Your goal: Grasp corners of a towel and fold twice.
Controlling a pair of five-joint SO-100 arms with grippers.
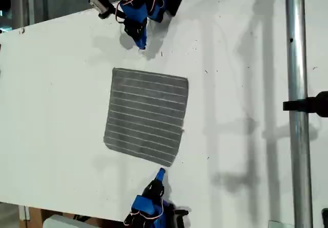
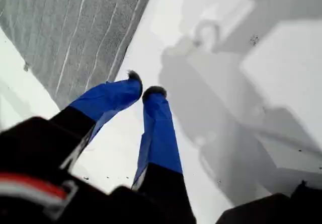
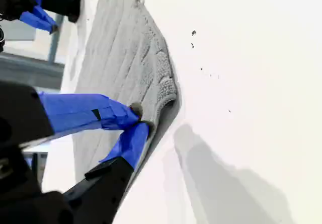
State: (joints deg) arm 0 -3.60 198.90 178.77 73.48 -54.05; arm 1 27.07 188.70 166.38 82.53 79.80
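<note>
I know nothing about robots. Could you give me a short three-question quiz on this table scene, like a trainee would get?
1. True or false: the towel lies flat and unfolded on the white table.
2. Which pattern does the towel carry? A) red dots B) thin white stripes C) green checks
3. How many blue arms show in the exterior view?

Key: 1 true; 2 B; 3 two, one at the top edge of that view and one at the bottom edge.
</note>
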